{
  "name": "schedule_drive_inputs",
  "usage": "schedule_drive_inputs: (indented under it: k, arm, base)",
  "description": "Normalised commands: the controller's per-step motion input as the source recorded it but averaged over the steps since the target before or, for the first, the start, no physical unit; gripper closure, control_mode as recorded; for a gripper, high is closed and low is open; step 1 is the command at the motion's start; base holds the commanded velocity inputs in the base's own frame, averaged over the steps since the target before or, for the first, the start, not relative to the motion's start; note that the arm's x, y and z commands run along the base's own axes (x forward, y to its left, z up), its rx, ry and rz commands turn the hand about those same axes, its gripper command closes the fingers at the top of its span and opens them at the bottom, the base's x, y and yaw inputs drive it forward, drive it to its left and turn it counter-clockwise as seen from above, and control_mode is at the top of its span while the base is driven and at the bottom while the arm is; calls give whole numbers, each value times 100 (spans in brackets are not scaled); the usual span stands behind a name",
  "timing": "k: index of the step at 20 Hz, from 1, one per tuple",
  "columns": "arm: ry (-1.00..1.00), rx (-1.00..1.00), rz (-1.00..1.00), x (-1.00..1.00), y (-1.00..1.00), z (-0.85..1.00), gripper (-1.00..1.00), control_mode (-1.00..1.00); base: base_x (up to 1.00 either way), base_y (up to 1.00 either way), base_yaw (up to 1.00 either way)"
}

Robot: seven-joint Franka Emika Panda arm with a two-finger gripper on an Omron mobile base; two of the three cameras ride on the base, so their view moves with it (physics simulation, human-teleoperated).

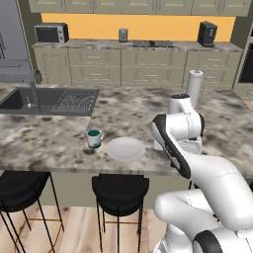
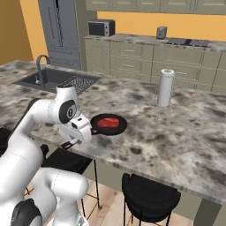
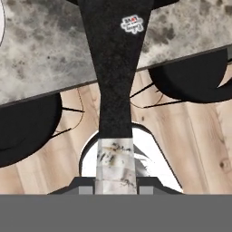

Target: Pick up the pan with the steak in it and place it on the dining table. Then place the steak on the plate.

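Jaws gripping pan (image 2: 109, 125) handle, steak (image 2: 107, 122) lying inside, pan hovering just over counter (image 2: 176, 137) edge, plate (image 1: 125, 148) sitting beside mug (image 1: 94, 138).

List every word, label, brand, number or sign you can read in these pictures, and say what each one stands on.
Small white label with a red spot on the pan handle, hand view: too small and blurred to read.
Microwave, coffee machine, paper towel roll, mug, plate: no legible text.
Nothing else bears writing.
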Motion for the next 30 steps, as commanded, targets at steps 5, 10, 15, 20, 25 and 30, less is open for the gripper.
schedule_drive_inputs:
  k: [5, 10, 15, 20, 25, 30]
  arm:
    - [-3, -1, 0, 7, 0, -42, 100, -100]
    - [-3, -3, 0, 21, -1, -39, 100, -100]
    - [-2, -1, 0, 24, -6, -30, 100, -100]
    - [-3, -2, 1, 0, -1, -30, 100, -100]
    - [-2, -4, 1, 0, 0, -34, 100, -100]
    - [-1, -3, 0, 2, 0, -30, 100, -100]
  base:
    - [0, 0, 0]
    - [0, 0, 0]
    - [0, 0, 0]
    - [0, 0, 0]
    - [0, 0, 0]
    - [0, 0, 0]
